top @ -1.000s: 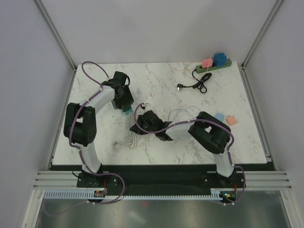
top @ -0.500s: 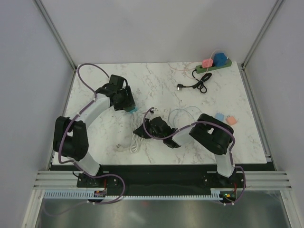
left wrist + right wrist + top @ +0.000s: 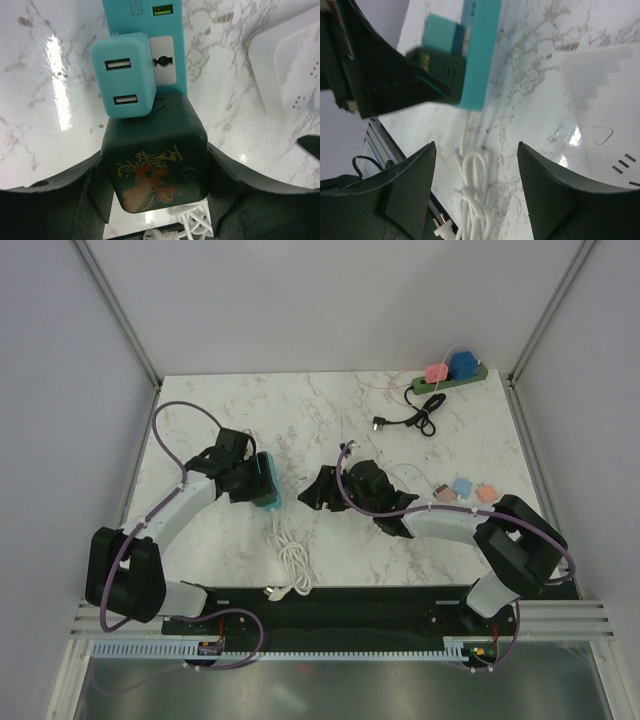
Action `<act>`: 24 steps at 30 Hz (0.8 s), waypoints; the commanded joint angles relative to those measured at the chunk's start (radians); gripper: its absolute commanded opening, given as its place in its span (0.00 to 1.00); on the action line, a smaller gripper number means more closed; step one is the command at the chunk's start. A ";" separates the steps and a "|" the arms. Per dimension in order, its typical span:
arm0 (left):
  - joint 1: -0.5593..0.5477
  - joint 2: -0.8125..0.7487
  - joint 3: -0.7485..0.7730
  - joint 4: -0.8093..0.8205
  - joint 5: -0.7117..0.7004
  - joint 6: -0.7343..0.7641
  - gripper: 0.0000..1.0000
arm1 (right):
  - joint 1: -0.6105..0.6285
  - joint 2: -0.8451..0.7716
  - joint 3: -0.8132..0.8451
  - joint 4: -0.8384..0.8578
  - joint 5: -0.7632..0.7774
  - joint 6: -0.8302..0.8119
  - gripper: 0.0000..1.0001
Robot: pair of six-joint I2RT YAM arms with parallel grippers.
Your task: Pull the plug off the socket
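The dark green cube plug with a dragon print (image 3: pixel 155 160) sits seated in the teal plastic power strip (image 3: pixel 116 20) at mid-left of the white marble table (image 3: pixel 330 410). The left gripper (image 3: pixel 156 197) is clamped on its sides. From what shows, the grasp is made and the pull is not yet done.

A teal two-port USB charger (image 3: pixel 125 80) is plugged in just beside it, touching. The right gripper (image 3: pixel 475 150) hangs near the strip, jaws wide apart and holding nothing, and the strip has lifted with the plug. A coiled white cord (image 3: pixel 290 560) trails from the strip. A white plastic block (image 3: pixel 605 110) lies close by.
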 commanded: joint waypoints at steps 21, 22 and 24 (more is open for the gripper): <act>-0.110 -0.243 -0.105 0.091 0.170 0.064 0.02 | -0.107 0.390 0.483 -0.123 -0.224 0.124 0.91; -0.110 -0.241 -0.104 0.095 0.171 0.064 0.02 | -0.101 0.401 0.489 -0.118 -0.227 0.127 0.90; -0.116 -0.238 -0.093 0.098 0.176 0.064 0.02 | -0.092 0.413 0.496 -0.117 -0.227 0.131 0.89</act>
